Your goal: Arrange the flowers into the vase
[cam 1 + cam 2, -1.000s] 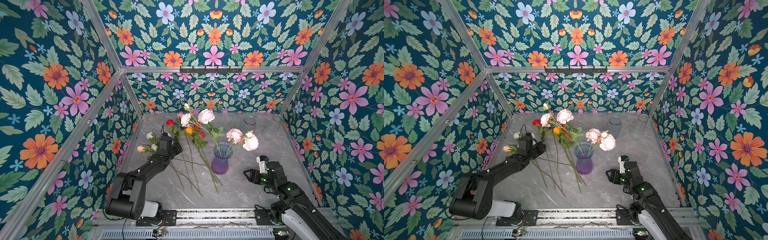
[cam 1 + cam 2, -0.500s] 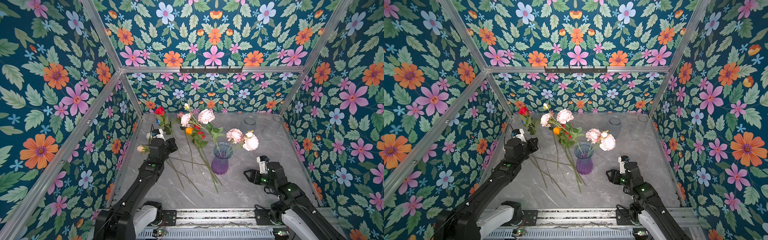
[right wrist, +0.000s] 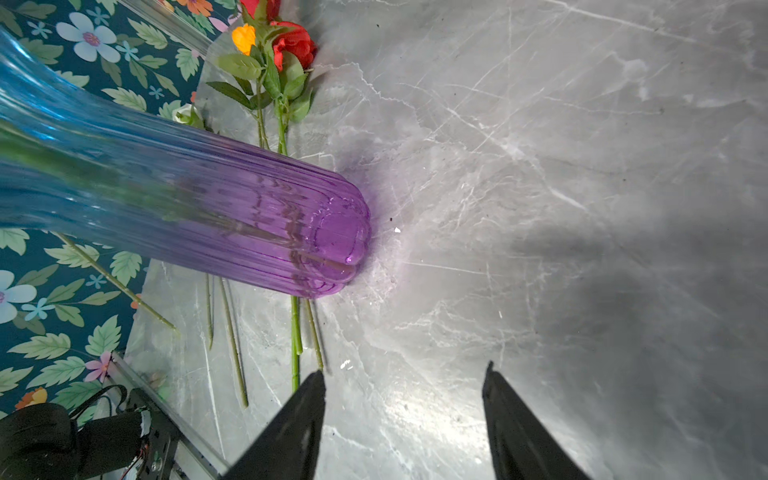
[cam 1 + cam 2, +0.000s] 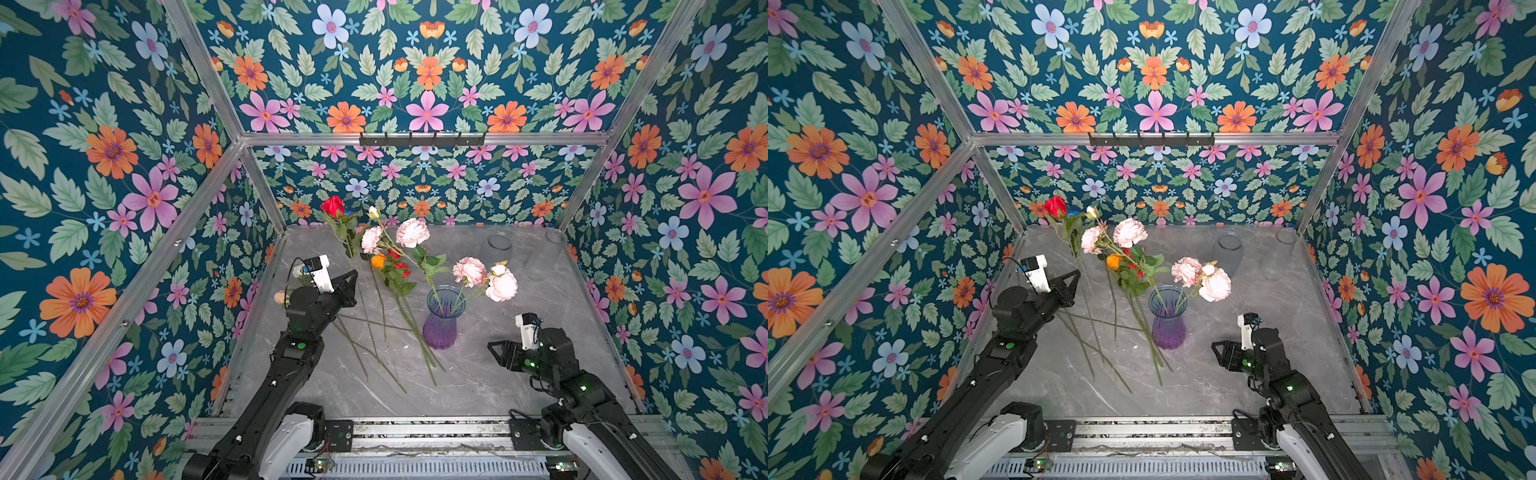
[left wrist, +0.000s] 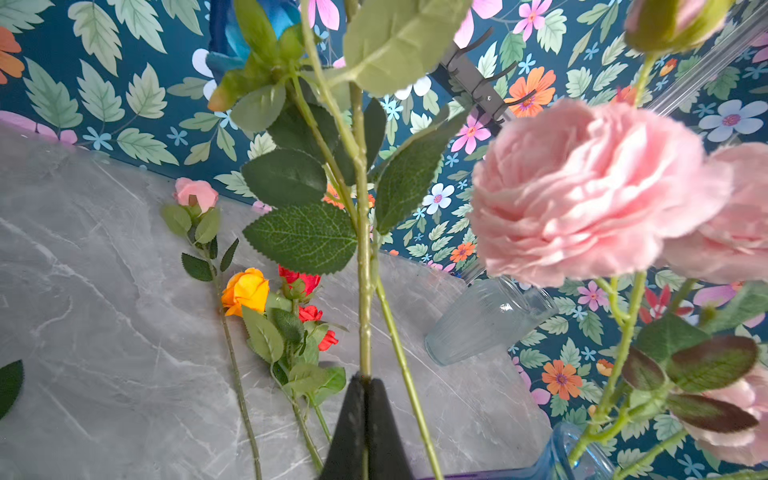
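My left gripper (image 4: 353, 275) (image 4: 1076, 274) (image 5: 365, 380) is shut on the green stem of a red rose (image 4: 332, 205) (image 4: 1054, 205), which stands up off the table with its bloom near the back wall. The purple-blue glass vase (image 4: 442, 320) (image 4: 1168, 320) (image 3: 249, 216) stands mid-table and holds pink flowers (image 4: 484, 278). More flowers lie left of it: a pink rose (image 4: 411, 232), an orange rose (image 4: 378, 261) (image 5: 245, 291) and small red blooms (image 5: 309, 299). My right gripper (image 4: 496, 353) (image 4: 1219, 351) (image 3: 405, 370) hangs open and empty right of the vase, low over the table.
Two clear glass vases (image 4: 496, 245) (image 4: 555, 239) stand at the back right. A cream rose (image 4: 280, 297) lies behind my left arm by the left wall. Loose stems (image 4: 374, 353) cross the table left of the vase. Flowered walls close in three sides.
My left gripper has lifted the red rose off the pile and swung it up toward the back left. The right arm has not moved.
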Controlling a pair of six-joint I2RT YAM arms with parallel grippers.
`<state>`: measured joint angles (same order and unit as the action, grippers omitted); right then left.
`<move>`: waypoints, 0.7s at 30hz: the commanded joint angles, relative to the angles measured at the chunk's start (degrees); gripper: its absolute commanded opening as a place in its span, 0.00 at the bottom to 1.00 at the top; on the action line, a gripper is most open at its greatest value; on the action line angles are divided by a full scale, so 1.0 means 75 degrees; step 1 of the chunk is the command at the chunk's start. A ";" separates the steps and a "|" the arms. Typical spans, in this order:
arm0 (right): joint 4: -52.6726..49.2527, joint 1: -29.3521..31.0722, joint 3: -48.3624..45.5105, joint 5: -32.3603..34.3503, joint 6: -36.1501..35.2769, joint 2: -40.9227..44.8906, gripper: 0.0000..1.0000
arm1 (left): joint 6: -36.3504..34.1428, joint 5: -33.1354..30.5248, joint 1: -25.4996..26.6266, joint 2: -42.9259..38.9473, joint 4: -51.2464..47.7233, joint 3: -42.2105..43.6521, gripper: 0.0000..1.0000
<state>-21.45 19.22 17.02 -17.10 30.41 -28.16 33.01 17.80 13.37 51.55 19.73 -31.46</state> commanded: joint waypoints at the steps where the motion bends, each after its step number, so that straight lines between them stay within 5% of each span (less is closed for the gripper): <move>1: 0.0044 0.0010 0.0022 0.0036 0.0023 -0.0091 0.62 | -0.0394 -0.0103 -0.0001 0.0122 -0.0365 -0.0131 0.00; 2: 0.0051 0.0009 0.0028 0.0039 0.0022 -0.0140 0.62 | -0.0357 -0.0098 -0.0001 0.0131 -0.0374 -0.0098 0.03; 4: 0.0070 0.0012 0.0058 0.0036 0.0011 -0.0228 0.62 | -0.0327 -0.0174 -0.0001 0.0081 -0.0389 0.0002 0.44; 7: 0.0066 0.0003 0.0057 0.0036 0.0011 -0.0248 0.62 | -0.0330 -0.0468 -0.0010 -0.0023 -0.0637 0.0069 0.71; 14: 0.0071 0.0004 0.0053 0.0046 0.0023 -0.0230 0.62 | -0.0311 -0.0689 -0.0013 -0.0135 -0.0978 0.0126 0.72; 21: 0.0054 0.0004 0.0043 0.0052 0.0022 -0.0229 0.62 | 0.0266 -0.0509 -0.0001 0.0543 -0.0804 0.0592 0.60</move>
<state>-21.52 19.22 17.08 -17.10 30.41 -29.93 33.08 13.85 13.34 54.41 13.17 -27.81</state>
